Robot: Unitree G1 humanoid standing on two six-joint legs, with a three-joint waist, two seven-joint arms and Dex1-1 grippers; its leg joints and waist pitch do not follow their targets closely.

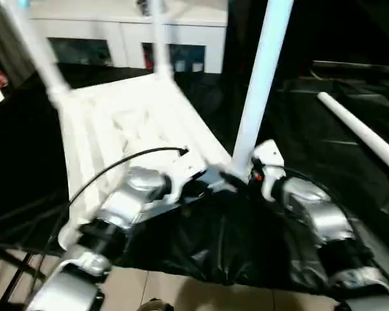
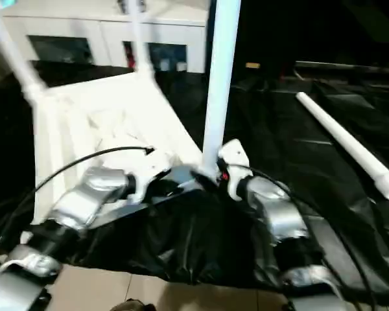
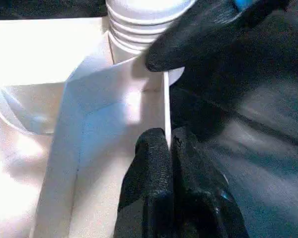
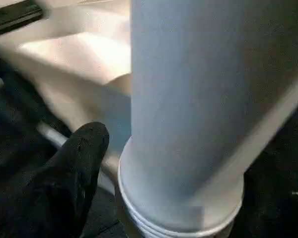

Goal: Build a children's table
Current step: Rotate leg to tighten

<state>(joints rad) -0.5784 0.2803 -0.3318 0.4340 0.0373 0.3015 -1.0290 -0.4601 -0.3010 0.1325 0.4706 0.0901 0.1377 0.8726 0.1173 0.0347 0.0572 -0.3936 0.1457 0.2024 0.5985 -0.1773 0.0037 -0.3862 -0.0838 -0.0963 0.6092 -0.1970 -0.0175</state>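
- The top lies underside up on the black sheet, so its corner sockets face upward for legs.
- The left end effector is closed on the top's rim, likely steadying it.
- The right end effector is at the near leg, which stands in a socket; it is not gripping it.
- Legs: three upright, one loose on the sheet.

White glass-door cabinet behind; black sheeting.
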